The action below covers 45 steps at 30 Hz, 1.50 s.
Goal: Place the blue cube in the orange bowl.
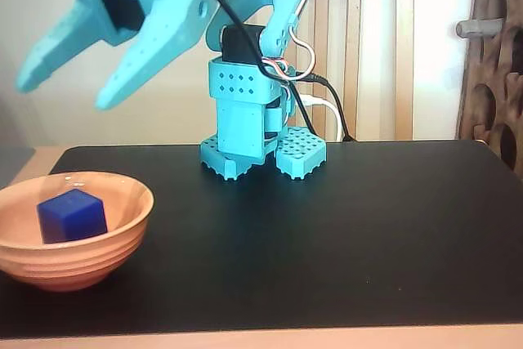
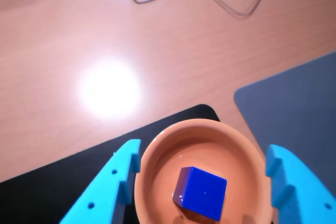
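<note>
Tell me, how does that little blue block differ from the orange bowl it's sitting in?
Colour: the blue cube is deep blue, the orange bowl a peach-orange.
Shape: the cube has flat faces and sharp corners; the bowl is round, with ridged rings on its outer wall.
Size: the bowl is several times wider than the cube.
Role: the bowl sits on the black mat and holds the cube, which rests inside it.
Both look smooth and glossy.

At the bottom centre of the frame the blue cube (image 2: pixel 200 200) sits tilted inside the orange bowl (image 2: pixel 157 153), framed by the claw (image 2: pixel 202 163) with its turquoise fingers (image 2: pixel 107 190) spread wide.
</note>
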{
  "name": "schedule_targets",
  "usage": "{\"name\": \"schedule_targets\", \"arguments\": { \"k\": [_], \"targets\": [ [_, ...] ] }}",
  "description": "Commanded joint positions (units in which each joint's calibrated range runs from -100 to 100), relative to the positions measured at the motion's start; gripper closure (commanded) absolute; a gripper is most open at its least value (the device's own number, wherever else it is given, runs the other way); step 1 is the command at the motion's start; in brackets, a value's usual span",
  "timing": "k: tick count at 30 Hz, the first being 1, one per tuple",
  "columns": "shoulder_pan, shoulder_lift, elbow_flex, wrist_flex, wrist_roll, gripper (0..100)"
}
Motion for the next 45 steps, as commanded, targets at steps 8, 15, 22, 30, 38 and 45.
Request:
{"name": "schedule_targets", "arguments": {
  "k": [8, 15, 22, 30, 38, 45],
  "targets": [
    [-15.28, -8.13, -0.3, -1.05, -0.19, 74],
    [-23.61, -8.21, -0.3, -1.05, -0.19, 74],
    [-28.42, -8.73, -0.21, 1.56, -0.13, 74],
    [-28.02, -17.5, 3.15, 10.88, -0.19, 74],
    [-27.92, -24.23, 11.32, 10.88, -0.19, 74],
    [-28.02, -27.56, 16.31, 10.88, -0.19, 74]
  ]
}}
